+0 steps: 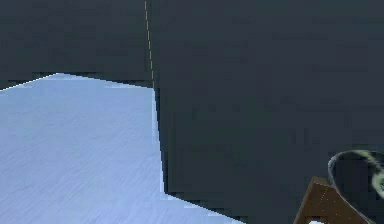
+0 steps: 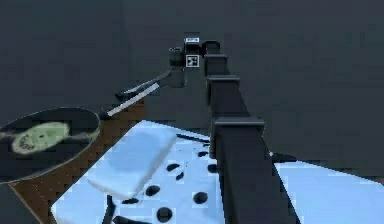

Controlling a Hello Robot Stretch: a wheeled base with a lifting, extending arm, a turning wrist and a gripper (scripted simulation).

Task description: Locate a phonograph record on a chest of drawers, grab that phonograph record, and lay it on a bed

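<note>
Finding: the phonograph record, a black disc with a green label, is held up above a brown wooden top, by my judgement the chest of drawers. Its edge also appears at the forward view's lower right. Locating is therefore done. The arm reaches out above the bed, a pale blue one with a dark-spotted cover and a pillow, which stands just beside the brown wooden top. The gripper hangs past the record's far side, its fingers slanting down to the record's edge. It holds the disc. Assessment: the record is grabbed and lifted, so only the laying on the bed is outstanding. The bed's nearness should keep the carry short.
</note>
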